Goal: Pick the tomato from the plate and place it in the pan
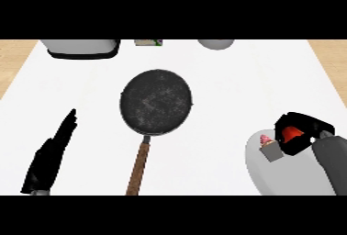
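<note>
Tomato: red, sits inside the curl of the right hand, over the far right part of the plate; whether it rests on the plate or is already lifted clear I cannot tell.
Right hand: black fingers and thumb wrapped round the tomato from both sides, clamped on it, the grey forearm coming in from the lower right edge.
Reason for this hold: judging by the task, the curl encloses a round, smooth fruit so it should not roll out during the carry to the pan.
Plate: pale grey, under and just to the left of the right hand; besides the tomato it carries a small grey block with a pink piece on top, just left of the fingers.
Pan: dark, round, with nothing in it, well apart to the left of the right hand and further out; its brown handle points back toward the robot.
Reason for the pan's position: the handle toward the robot leaves the bowl open to an approach from the right, as I judge it.
Left hand: fingers straight and together, pointing away, resting near the lower left edge, left of the pan handle and holding nothing.
Step in hand: grasp looks made; lift and carry to the left seem due next.
</note>
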Controlling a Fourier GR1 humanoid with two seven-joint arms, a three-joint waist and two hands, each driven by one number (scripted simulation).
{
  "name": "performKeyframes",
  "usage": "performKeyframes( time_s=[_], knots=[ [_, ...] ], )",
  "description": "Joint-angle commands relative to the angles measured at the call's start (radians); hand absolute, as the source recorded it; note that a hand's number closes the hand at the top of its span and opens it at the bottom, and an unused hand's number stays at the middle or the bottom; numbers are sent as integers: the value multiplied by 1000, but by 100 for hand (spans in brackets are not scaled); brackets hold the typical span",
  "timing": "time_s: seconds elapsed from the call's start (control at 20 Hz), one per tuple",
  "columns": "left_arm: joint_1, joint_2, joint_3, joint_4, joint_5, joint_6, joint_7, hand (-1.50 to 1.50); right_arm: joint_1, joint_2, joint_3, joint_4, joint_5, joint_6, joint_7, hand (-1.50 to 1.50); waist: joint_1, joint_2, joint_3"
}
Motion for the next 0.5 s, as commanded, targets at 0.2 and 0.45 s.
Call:
performKeyframes(
  time_s=[0.2,0.45],
  knots=[
    [-31,12,25,-8,3,2,35,0,-20,109,56,-242,228,-387,390,150,-19,-2,8],
    [7,-3,8,19,-15,10,-3,0,-40,128,115,-484,341,-587,367,150,-22,-4,8]
  ],
)
